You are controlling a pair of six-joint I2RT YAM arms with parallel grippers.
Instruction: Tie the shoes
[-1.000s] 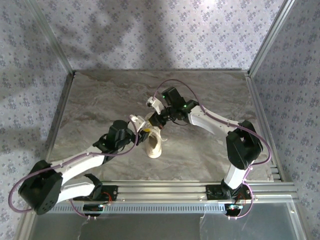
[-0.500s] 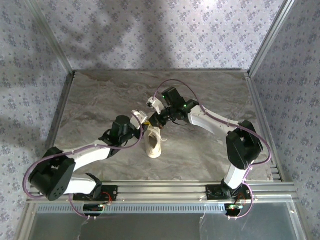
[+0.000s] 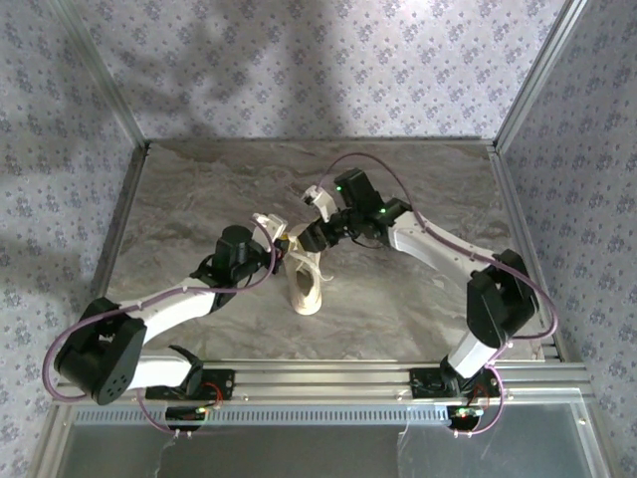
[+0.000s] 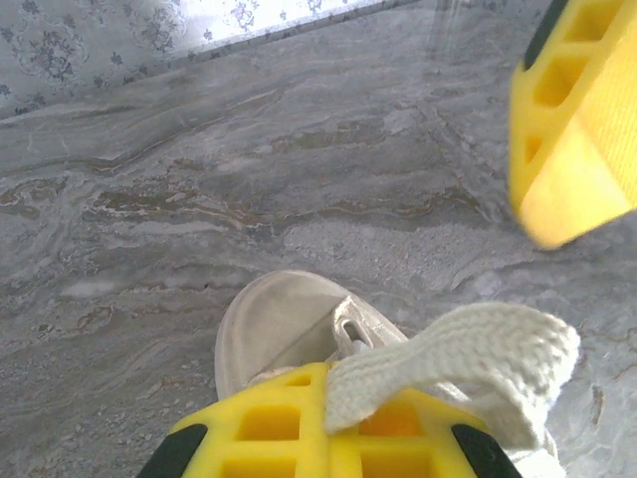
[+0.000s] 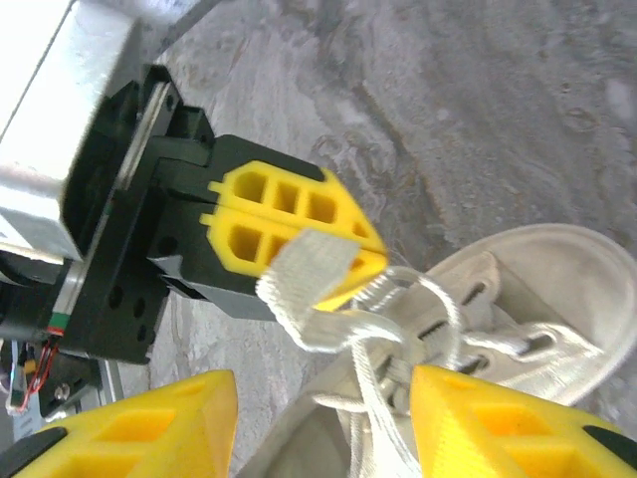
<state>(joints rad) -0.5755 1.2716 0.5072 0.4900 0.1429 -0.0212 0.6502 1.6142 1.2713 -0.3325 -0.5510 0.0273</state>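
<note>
The cream sneaker (image 3: 308,290) stands on the marble table between both arms, toe away from the arm bases. My left gripper (image 3: 285,242) sits at the shoe's upper left, its yellow fingers (image 4: 279,433) shut on a loop of white lace (image 4: 468,358). From the right wrist, the left gripper (image 5: 360,255) pinches that lace loop (image 5: 304,271) just above the eyelets of the sneaker (image 5: 542,269). My right gripper (image 3: 313,238) hovers over the laces, open (image 5: 318,413), with the crossed strands between its fingers untouched. One right finger (image 4: 572,129) shows at the upper right of the left wrist view.
The marble tabletop (image 3: 199,189) is walled by patterned panels at the back and sides. An aluminium rail (image 3: 328,376) runs along the near edge by the arm bases. Bare marble lies to the left, right and far side of the shoe.
The left gripper has shifted slightly away from the arm bases beside the shoe, keeping the lace. The right wrist has moved a little right and away, its elbow swinging outward.
</note>
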